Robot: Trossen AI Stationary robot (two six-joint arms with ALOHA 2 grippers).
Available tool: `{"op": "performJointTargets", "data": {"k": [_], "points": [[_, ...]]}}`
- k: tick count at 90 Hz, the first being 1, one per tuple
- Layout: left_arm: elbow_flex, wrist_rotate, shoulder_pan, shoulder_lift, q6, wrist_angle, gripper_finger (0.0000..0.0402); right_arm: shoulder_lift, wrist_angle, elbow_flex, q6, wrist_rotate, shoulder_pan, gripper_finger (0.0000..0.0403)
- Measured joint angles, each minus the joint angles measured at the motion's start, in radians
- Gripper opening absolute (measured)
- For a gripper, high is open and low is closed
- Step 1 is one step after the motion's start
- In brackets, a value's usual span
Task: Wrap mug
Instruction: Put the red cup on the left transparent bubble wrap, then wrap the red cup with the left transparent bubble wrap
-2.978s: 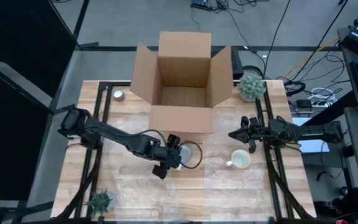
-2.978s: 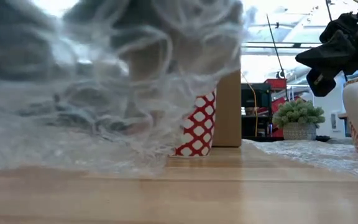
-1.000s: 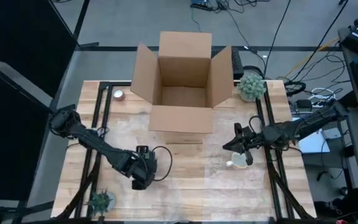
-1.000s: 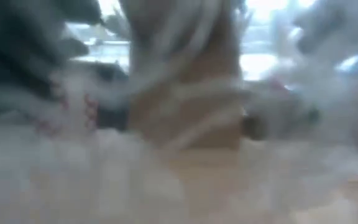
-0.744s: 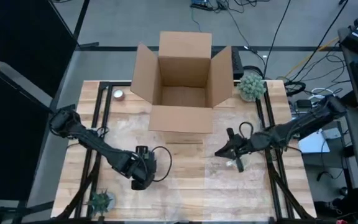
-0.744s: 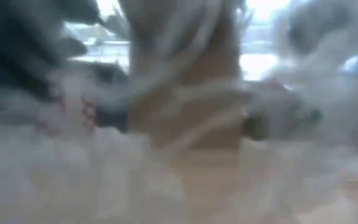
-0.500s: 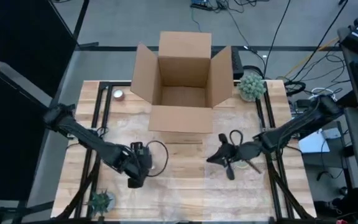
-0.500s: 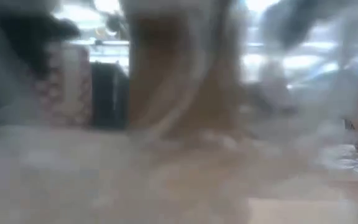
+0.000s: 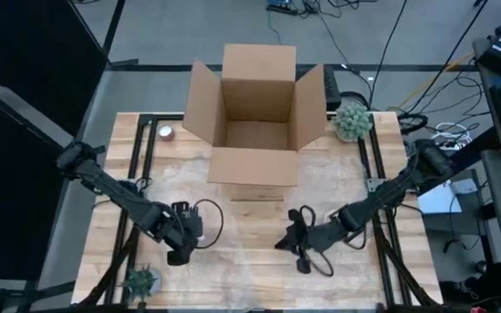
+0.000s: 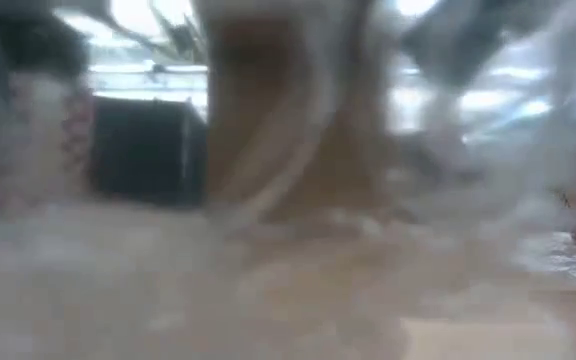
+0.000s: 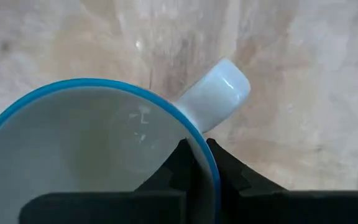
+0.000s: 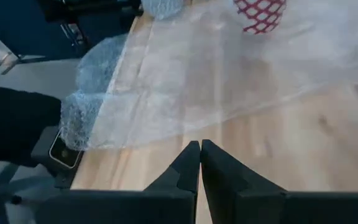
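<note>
The left gripper [image 9: 183, 246] sits over the front left part of the wooden table [image 9: 259, 278], and its wrist view shows the two dark fingers [image 11: 180, 163] pinched on the rim of a mug [image 11: 86, 149] with a blue edge and a pale inside; the mug's white handle [image 11: 219, 92] sticks out beyond the fingers, above the wrap-covered wood. From above, the mug itself is mostly hidden under that gripper. The right gripper [image 9: 301, 246] reaches toward the front middle of the table, low over a sheet of clear bubble wrap [image 12: 229, 68]. In its wrist view the fingers [image 12: 190, 163] stand pressed together, tips touching, and whether an edge of the sheet is caught between them cannot be told. The wrap spreads across the wood and bunches into a loose heap at the table's edge, with a red and white patterned mug [image 12: 260, 12] showing farther off. An open cardboard box [image 9: 255, 117] stands at the back middle of the table, with a small potted plant [image 9: 351, 119] just beside its right flap. The low view is filled with blurred wrap.
</note>
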Motion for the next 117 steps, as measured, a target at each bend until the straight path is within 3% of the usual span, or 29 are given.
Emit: {"op": "performJointTargets", "data": {"k": [27, 37, 45, 71, 92, 117], "points": [[-0.029, 0.009, -0.003, 0.034, -0.002, 0.013, 0.0011, 0.122, 0.002, 0.080, 0.006, -0.015, 0.026, 0.0000], [-0.029, 0.009, -0.002, 0.034, -0.002, 0.015, 0.0021, 0.147, 0.000, 0.085, 0.099, -0.016, 0.025, 0.0000], [-0.030, 0.007, -0.002, 0.034, -0.002, 0.013, 0.0047, 0.166, 0.001, 0.085, 0.163, -0.015, 0.024, 0.0000], [0.022, 0.047, -0.001, 0.022, 0.048, -0.022, 0.0158, 0.179, 0.002, 0.085, 0.151, -0.028, 0.009, 0.0000], [0.166, 0.029, -0.003, -0.027, 0.000, -0.209, 0.0180, 0.177, -0.006, 0.134, 0.001, -0.030, 0.018, 0.0052], [0.273, -0.033, -0.079, -0.100, -0.043, -0.263, 0.0180, 0.242, -0.091, 0.296, -0.396, -0.025, 0.030, 0.0136]]}}
